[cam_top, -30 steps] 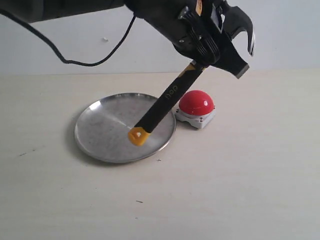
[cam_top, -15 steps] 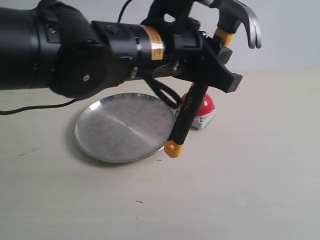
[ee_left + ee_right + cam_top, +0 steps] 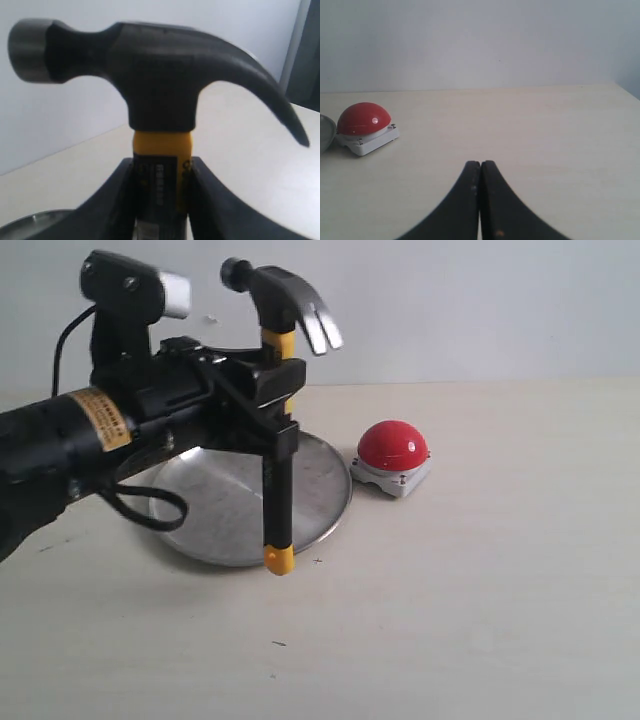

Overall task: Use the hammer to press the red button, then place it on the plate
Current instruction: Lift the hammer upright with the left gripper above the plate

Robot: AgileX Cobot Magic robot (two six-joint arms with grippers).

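Both jaws of the left gripper [image 3: 160, 172] pinch the hammer [image 3: 278, 495] at its yellow neck; we judge it rigid, top-heavy; right gripper [image 3: 480, 167] jaws rest pressed together

Table [image 3: 520, 580] right of red button [image 3: 393, 444] open; left arm [image 3: 60, 440], hammer [image 3: 278, 495] block plate [image 3: 230, 520].

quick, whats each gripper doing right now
left gripper: closed on the hammer, gripping the handle just below the head
right gripper: closed, holding nothing
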